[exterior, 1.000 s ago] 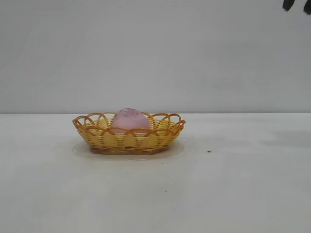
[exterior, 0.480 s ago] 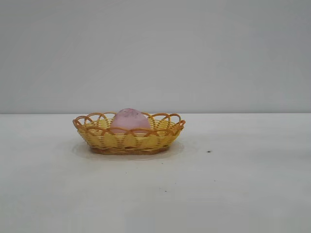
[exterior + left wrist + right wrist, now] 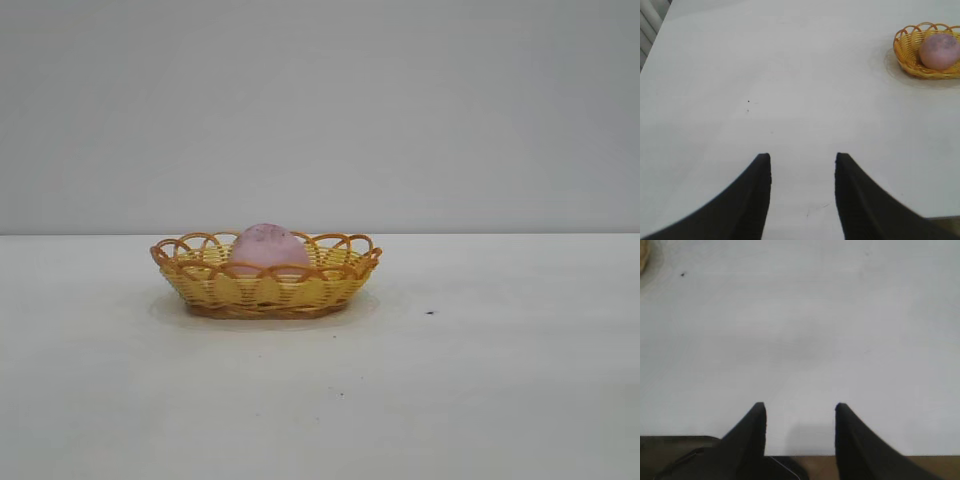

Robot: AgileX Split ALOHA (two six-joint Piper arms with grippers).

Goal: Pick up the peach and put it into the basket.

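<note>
The dusty-pink peach (image 3: 268, 246) lies inside the yellow wicker basket (image 3: 330, 285) on the white table, left of centre in the exterior view. Neither arm shows in that view. From the left wrist view the peach (image 3: 939, 51) sits in the basket (image 3: 905, 54) far off from my left gripper (image 3: 802, 159), which is open with only bare table between its fingers. My right gripper (image 3: 800, 407) is open too, hanging over the table's near edge with nothing in it; just a sliver of the basket's side shows at that view's corner.
A small dark speck (image 3: 429, 312) lies on the table right of the basket. The table's edge (image 3: 805, 456) runs under the right gripper. A slatted surface (image 3: 647, 20) borders the table's far corner in the left wrist view.
A dark gripper part seen at the exterior view's top right corner a second ago has left the picture. The peach and basket have stayed put.
</note>
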